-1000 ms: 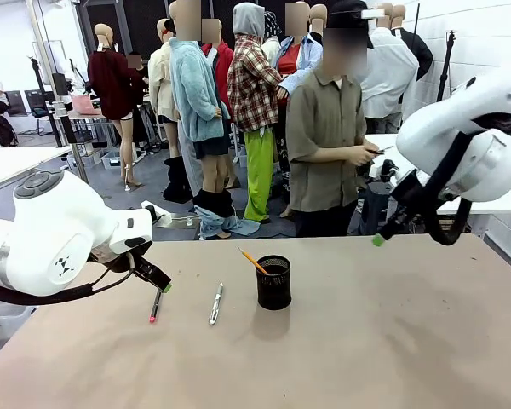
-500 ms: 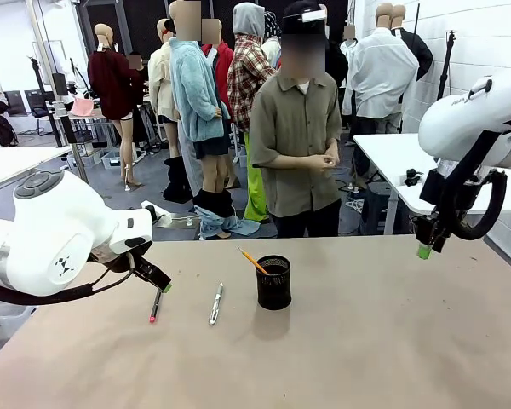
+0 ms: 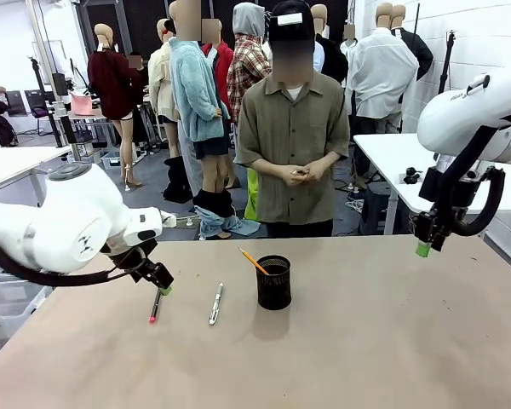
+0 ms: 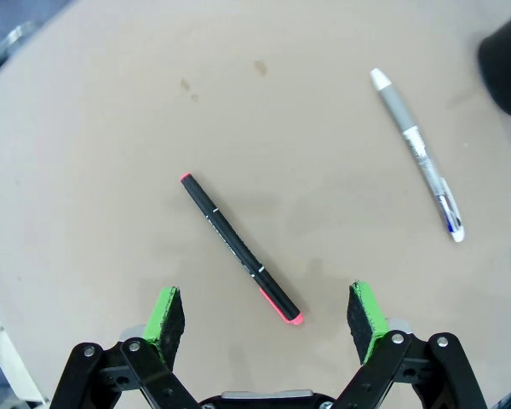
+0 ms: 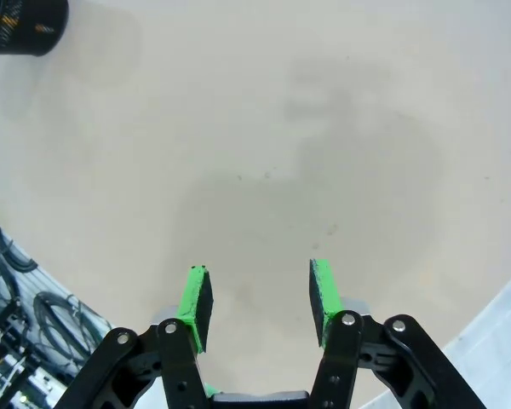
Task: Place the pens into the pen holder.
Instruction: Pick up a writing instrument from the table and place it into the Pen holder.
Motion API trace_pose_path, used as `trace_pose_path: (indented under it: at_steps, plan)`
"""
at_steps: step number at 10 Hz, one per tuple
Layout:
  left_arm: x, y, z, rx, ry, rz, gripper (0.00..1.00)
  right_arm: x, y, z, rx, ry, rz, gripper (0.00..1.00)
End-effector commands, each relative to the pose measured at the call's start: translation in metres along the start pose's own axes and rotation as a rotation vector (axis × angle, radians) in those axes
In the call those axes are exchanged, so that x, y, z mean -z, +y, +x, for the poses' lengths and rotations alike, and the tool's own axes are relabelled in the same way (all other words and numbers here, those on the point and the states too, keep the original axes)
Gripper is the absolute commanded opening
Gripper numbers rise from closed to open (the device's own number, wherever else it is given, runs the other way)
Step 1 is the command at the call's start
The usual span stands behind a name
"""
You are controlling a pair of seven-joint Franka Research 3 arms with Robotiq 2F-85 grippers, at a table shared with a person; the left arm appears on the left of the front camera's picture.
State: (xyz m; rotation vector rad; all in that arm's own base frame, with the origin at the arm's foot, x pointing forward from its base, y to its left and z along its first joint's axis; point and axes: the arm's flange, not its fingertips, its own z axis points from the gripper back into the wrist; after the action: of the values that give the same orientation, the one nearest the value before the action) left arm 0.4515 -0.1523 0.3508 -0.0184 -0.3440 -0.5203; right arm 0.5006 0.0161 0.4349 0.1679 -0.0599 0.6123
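The black mesh pen holder (image 3: 274, 285) stands mid-table with the orange-yellow pencil (image 3: 253, 260) leaning out of it. Left of it lie the silver-white pen (image 3: 215, 303) and the dark pen with pink-red tips (image 3: 156, 305). My left gripper (image 3: 162, 286) hovers open just over the dark pen's far end. In the left wrist view the dark pen (image 4: 237, 245) lies slantwise between the open left gripper (image 4: 265, 308) fingers, untouched, with the silver-white pen (image 4: 417, 153) and the pen holder (image 4: 509, 60) beyond. My right gripper (image 3: 423, 248) hangs open and empty above the table's right side; it (image 5: 260, 294) looks down on bare table, the pen holder (image 5: 21, 21) far off.
A person (image 3: 294, 128) stands at the far edge behind the holder, hands clasped. The brown table (image 3: 366, 341) is bare to the right of and in front of the holder. A white side table (image 3: 392, 153) stands behind my right arm.
My right arm swung right, away from the person, and has held still since. The left arm's upper body shifted up slightly, its gripper staying over the dark pen. The person stepped to the middle.
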Motion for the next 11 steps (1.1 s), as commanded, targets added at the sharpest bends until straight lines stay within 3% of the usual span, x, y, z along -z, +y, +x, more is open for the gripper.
trace_pose_path:
  at_steps: [1, 5, 9, 11]
  plan:
    - [0.014, 0.001, 0.03, -0.051, 0.097, -0.046, 1.0, 0.001, 0.001, -0.004, -0.008, -0.001, -0.003, 0.59]
    - [0.043, 0.02, 0.038, -0.152, 0.186, -0.033, 1.0, 0.001, 0.001, -0.004, -0.008, -0.001, -0.003, 0.59]
    - [0.063, 0.027, 0.031, -0.152, 0.219, -0.083, 0.98, 0.001, 0.001, -0.004, -0.008, -0.001, -0.003, 0.59]
    - [0.066, 0.029, 0.029, -0.143, 0.238, -0.087, 0.61, 0.001, 0.001, -0.004, -0.008, -0.001, -0.003, 0.59]
